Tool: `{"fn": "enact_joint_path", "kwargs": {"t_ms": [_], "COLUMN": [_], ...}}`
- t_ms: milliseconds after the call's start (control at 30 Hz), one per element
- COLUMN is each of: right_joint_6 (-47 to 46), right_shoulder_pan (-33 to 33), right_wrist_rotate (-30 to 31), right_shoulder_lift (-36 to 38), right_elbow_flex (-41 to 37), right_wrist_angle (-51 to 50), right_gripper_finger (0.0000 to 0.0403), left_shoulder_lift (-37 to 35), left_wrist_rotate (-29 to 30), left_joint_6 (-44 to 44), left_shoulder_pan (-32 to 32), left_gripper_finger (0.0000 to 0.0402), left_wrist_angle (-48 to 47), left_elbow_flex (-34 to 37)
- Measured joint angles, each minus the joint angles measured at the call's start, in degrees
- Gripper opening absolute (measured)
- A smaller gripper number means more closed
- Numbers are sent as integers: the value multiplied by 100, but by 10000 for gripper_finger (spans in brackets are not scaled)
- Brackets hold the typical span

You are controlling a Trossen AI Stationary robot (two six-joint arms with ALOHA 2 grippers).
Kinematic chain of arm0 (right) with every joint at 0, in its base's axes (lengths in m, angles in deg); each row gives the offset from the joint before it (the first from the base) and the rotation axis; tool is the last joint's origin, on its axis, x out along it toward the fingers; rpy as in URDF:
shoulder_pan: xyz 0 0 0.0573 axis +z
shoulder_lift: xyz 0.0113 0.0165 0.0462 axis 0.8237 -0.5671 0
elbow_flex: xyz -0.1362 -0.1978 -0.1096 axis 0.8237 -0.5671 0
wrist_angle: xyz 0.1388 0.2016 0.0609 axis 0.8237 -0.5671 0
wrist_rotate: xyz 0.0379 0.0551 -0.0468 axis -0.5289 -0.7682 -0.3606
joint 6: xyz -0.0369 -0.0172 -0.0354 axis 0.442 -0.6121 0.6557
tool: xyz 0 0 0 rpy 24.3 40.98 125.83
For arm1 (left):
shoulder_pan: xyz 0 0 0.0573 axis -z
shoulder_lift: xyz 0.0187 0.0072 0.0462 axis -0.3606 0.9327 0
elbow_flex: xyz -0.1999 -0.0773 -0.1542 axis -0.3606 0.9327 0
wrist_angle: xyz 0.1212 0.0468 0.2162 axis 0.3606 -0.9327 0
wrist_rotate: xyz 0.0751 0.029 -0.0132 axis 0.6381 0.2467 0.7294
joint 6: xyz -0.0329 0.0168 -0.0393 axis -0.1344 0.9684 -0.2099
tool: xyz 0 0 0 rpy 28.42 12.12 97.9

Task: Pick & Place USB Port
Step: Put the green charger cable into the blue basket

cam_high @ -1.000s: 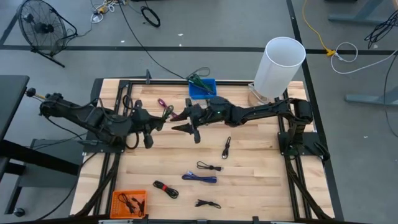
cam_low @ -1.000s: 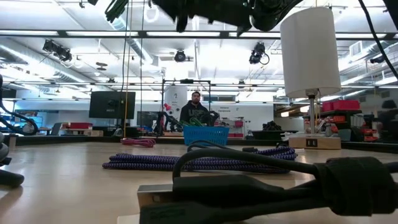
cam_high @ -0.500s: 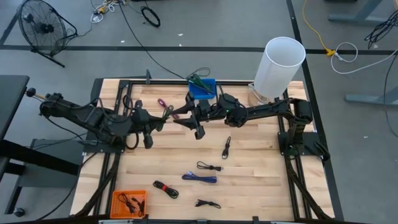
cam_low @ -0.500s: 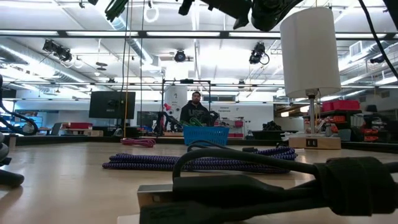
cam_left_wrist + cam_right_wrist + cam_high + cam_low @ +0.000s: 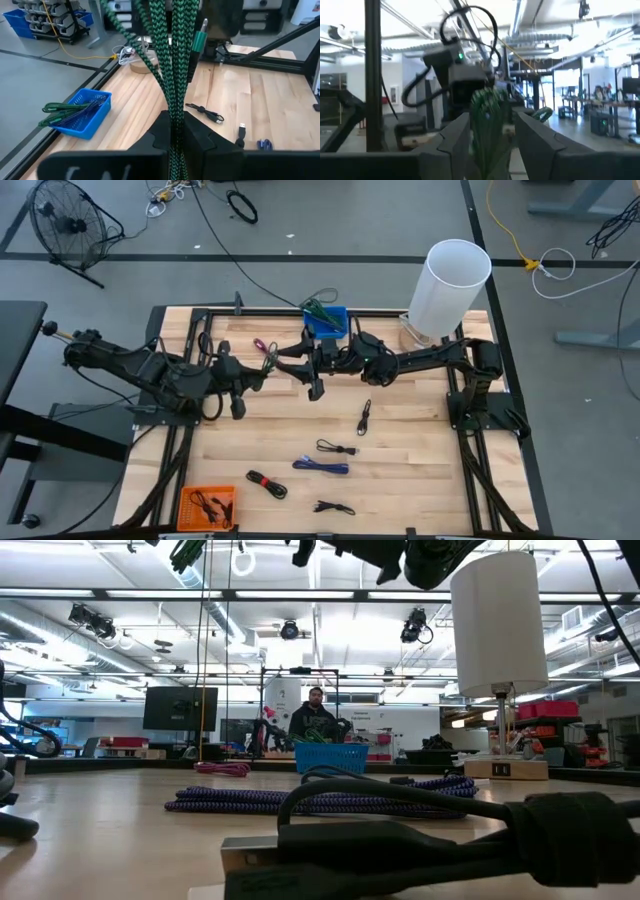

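1. Orange bin sits at the tabletop's near-left corner with dark cables in it.
2. Left claw reaches toward the middle from the left side; in its wrist view its fingers are pinched on a green braided cable.
3. Pink cable lies just beside the left claw, toward the far edge.
4. Black-and-red cable, purple cable and two black cables lie in the near half, apart from each other.
5. Blue bin stands at the far edge, middle, with green cable inside.
6. Right claw hangs above the tabletop near the blue bin, close to the left claw; its fingers stand narrowly apart around the green cable, and I cannot tell whether they grip it.
7. Another black cable lies below the right arm.
8. White cylinder stands at the far-right corner.
9. Person sits in the room behind the blue bin.
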State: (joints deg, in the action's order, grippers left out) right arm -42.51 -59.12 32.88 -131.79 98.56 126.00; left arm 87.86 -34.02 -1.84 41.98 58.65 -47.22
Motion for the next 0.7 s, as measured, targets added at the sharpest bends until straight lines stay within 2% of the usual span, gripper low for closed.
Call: {"fn": "enact_joint_path", "kwargs": {"t_ms": [100, 367, 467, 567, 600, 700], "right_joint_6": [-3, 694, 755, 820, 881, 876], "right_shoulder_pan": [50, 316, 318, 294, 289, 293], "right_wrist_rotate": [-15, 360, 624, 563, 517, 511], "right_shoulder_lift": [0, -133, -127, -131, -131, -131], "right_elbow_flex": [196, 1169, 1199, 1197, 1197, 1197], "right_wrist_angle": [-71, -1887, -2149, -2151, -2138, -2159], "right_gripper_finger": [160, 153, 117, 34, 19, 10], "left_shoulder_lift": [55, 120, 124, 113, 113, 113], "left_wrist_rotate": [-6, -103, -101, -75, -68, -81], "left_joint_6": [13, 98, 104, 143, 151, 150], "left_shoulder_pan": [-4, -2, -4, -5, -4, -4], "left_gripper_finger": [24, 24, 24, 24, 24, 24], "left_wrist_angle": [18, 100, 89, 101, 109, 96], "left_elbow_flex": [-4, -4, -4, 0, -1, 0]}}
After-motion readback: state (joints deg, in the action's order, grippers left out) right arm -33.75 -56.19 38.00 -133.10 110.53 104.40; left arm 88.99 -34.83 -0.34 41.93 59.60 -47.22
